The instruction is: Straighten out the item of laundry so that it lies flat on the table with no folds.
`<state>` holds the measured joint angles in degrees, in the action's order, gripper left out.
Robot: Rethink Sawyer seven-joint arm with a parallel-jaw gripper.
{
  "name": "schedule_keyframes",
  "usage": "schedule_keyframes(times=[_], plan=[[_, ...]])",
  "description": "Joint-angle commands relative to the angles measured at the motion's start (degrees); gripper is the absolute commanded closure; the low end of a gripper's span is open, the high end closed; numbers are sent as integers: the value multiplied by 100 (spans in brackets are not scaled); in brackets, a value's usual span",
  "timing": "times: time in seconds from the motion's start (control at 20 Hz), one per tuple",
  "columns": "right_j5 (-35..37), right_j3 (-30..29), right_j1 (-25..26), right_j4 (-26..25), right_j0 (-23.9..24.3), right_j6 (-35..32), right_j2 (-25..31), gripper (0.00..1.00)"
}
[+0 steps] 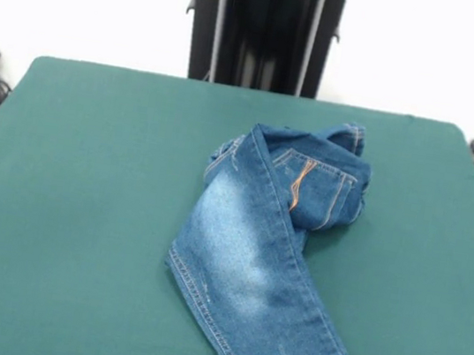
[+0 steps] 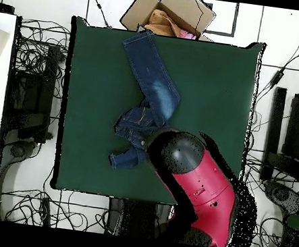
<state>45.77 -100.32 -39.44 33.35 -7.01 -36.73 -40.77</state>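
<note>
Gripper (image 2: 174, 153), seen from straight above as the dark rounded end of the red arm (image 2: 202, 187); open or closed, cannot tell. Barely in the front view, at its top edge, so apparently held high above the table (image 1: 87, 164).

Just beside it, on the robot's left, the jeans (image 1: 247, 259). Nearest the gripper, the bunched waist and pocket part, doubled over in a heap with orange stitching showing. Farther off, running away from the gripper to the table edge opposite the pedestal, one leg stretched nearly straight with a faded patch along it. Back toward the pedestal side and also close by, a crumpled lump that looks like the second leg, folded on itself.

Judged as early in the straightening: one leg roughly laid out, the rest far from flat. Next move likely calls for coming down on the crumpled lump beside the gripper, pinching a single layer near its free end, and dragging it outward, away from the heap. Calls too for a low, steady pull, so as not to haul the straight leg out of line or off the edge.
</note>
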Motion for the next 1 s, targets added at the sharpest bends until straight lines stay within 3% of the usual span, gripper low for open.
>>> schedule_keyframes(times=[0.05, 1.0], plan=[[-572, -752, 38, 87, 123, -1482, 1050, 0], [-2161, -1860, -261, 180, 616, -1419, 1979, 0]])
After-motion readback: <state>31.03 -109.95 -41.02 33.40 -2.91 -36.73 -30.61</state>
